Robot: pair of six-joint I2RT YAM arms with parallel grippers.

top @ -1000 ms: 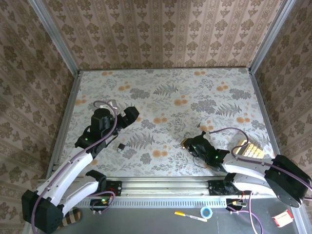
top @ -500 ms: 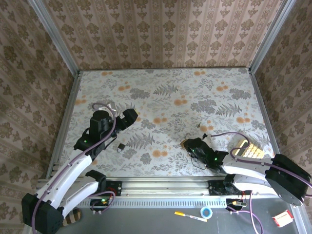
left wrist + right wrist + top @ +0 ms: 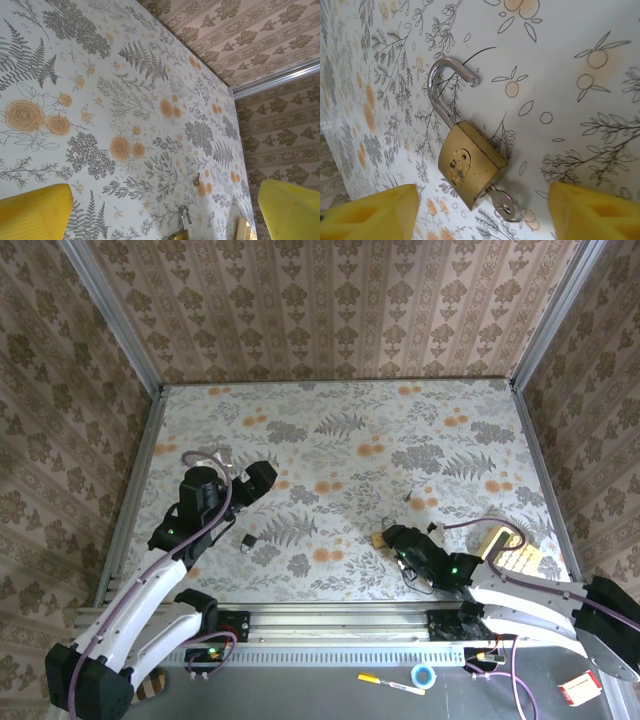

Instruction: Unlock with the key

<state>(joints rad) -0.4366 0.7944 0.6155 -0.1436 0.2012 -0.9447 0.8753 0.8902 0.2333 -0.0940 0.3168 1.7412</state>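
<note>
A brass padlock [image 3: 470, 167] lies flat on the floral table, its steel shackle [image 3: 442, 82] swung open. The key [image 3: 502, 205] sticks in the keyhole at the bottom of the lock, with a ring on its head. My right gripper [image 3: 480, 215] is open, its yellow fingers [image 3: 370, 212] standing wide on either side of the key and touching nothing. In the top view the padlock [image 3: 381, 538] lies just left of the right gripper [image 3: 402, 546]. My left gripper [image 3: 255, 478] hovers open and empty over the left of the table. Far ahead of it lies the padlock [image 3: 182, 227].
A small black block [image 3: 247, 539] lies near the left arm. A small metal piece [image 3: 417, 498] rests behind the padlock. A beige keypad-like object [image 3: 515, 548] sits at the right by the right arm. Patterned walls close in the table.
My right gripper has opened and let go of the key, which stays in the lock. The right arm has drawn back slightly. The left gripper has drifted a little to the left.
</note>
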